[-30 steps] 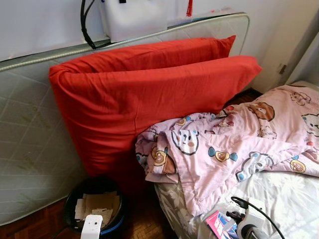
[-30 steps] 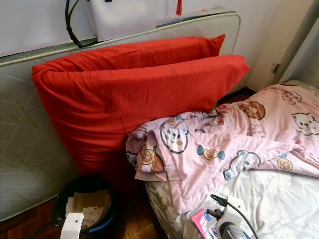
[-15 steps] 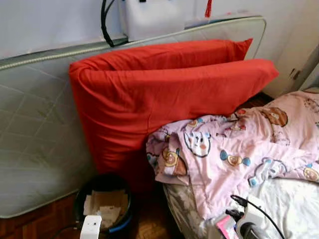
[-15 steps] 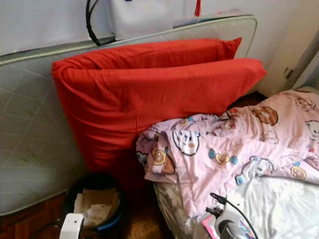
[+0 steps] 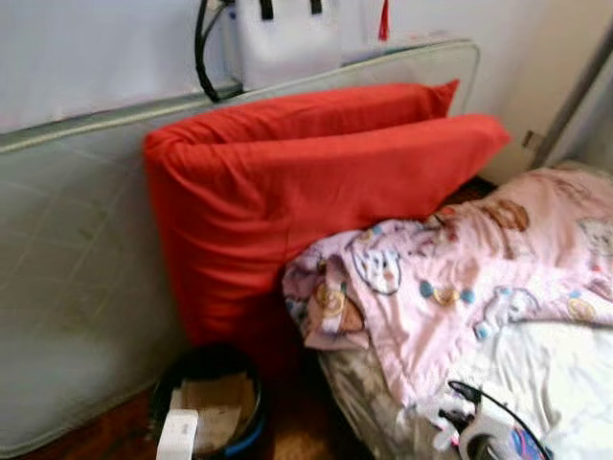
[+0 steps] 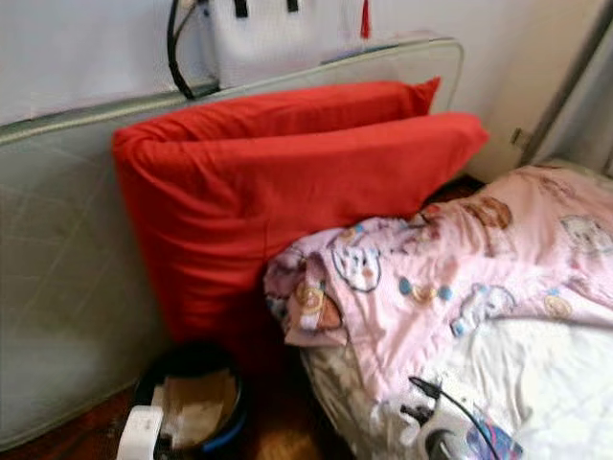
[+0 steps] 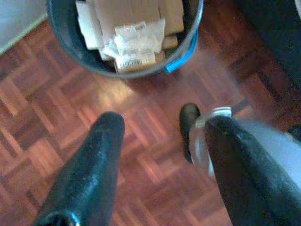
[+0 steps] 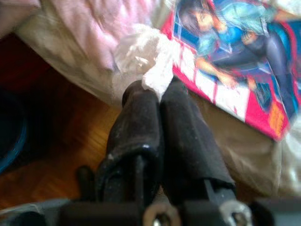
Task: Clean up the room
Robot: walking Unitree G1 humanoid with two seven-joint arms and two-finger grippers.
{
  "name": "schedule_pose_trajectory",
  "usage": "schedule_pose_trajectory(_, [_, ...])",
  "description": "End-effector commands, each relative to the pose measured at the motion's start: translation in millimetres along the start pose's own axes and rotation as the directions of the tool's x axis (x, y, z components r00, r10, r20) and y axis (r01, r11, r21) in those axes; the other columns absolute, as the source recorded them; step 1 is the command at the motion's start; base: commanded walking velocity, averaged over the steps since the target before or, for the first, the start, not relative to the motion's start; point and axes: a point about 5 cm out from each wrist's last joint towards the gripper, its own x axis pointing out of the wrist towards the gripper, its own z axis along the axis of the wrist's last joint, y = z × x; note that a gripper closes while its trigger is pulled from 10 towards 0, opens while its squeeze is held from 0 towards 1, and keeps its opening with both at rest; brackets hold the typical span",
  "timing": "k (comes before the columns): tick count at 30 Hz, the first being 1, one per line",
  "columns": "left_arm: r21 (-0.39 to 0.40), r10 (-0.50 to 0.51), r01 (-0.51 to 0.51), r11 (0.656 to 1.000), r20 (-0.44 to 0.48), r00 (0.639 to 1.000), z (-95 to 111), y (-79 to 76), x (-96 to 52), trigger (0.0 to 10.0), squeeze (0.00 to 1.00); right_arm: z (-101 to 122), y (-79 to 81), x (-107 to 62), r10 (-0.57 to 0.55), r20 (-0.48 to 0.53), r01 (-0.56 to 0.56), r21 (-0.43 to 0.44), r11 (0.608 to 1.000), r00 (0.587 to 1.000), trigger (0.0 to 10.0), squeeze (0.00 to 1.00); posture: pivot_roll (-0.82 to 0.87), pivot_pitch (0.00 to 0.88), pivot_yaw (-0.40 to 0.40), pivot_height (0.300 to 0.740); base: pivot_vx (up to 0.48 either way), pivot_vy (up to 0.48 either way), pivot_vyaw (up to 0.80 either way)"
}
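Note:
My right gripper (image 8: pixel 157 94) is shut on a crumpled white wrapper (image 8: pixel 141 56), which sticks out past the fingertips. It hangs at the bed's near left edge, beside a pink-bordered comic magazine (image 8: pixel 235 61) lying on the sheet. The right arm (image 5: pixel 484 436) shows at the bottom right. My left gripper (image 7: pixel 150 122) stands open over the parquet floor (image 7: pixel 141 160), with nothing between its fingers. A little beyond it is a dark round bin (image 7: pixel 59 28) holding cardboard and paper scraps; the bin (image 5: pixel 244 436) sits on the floor at the foot of the red cushion.
One big folded red cushion leans on a grey mattress (image 5: pixel 77 287) propped against the wall. A pink cartoon-print blanket (image 5: pixel 460 278) lies bunched on the bed. A white bag (image 5: pixel 287 38) hangs above the mattress.
The camera has swung and the picture has blurred. My right gripper has shifted left past the magazine toward the bed's edge, with the white wrapper in it.

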Motion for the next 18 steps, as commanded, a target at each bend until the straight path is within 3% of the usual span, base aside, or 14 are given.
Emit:
schedule_pose_trajectory(1, [0.004, 0.009, -0.009, 1.0, -0.009, 1.0, -1.4, 3.6, -0.5, 10.0, 0.0, 5.5, 7.0, 1.8, 0.019, 0.015, -0.019, -0.01, 1.0, 1.0, 10.0, 0.0, 0.03, 0.0, -0.004, 0.74, 0.0, 0.296, 0.0])
schedule_pose_trajectory(6, [0.006, 0.009, -0.009, 1.0, -0.009, 1.0, -1.5, 3.9, -0.5, 10.0, 0.0, 6.0, 7.4, 1.8, 0.027, 0.017, -0.026, -0.023, 0.999, 0.999, 10.0, 0.0, 0.03, 0.0, -0.004, 0.74, 0.0, 0.293, 0.64])
schedule_pose_trajectory(18, [0.008, 0.009, -0.009, 1.0, -0.012, 1.0, -2.0, 4.3, -0.7, 10.0, 0.0, 4.2, 7.7, 1.7, 0.017, 0.016, -0.017, 0.018, 1.0, 1.0, 10.0, 0.0, 0.03, 0.0, -0.001, 0.74, 0.0, 0.293, 0.0])
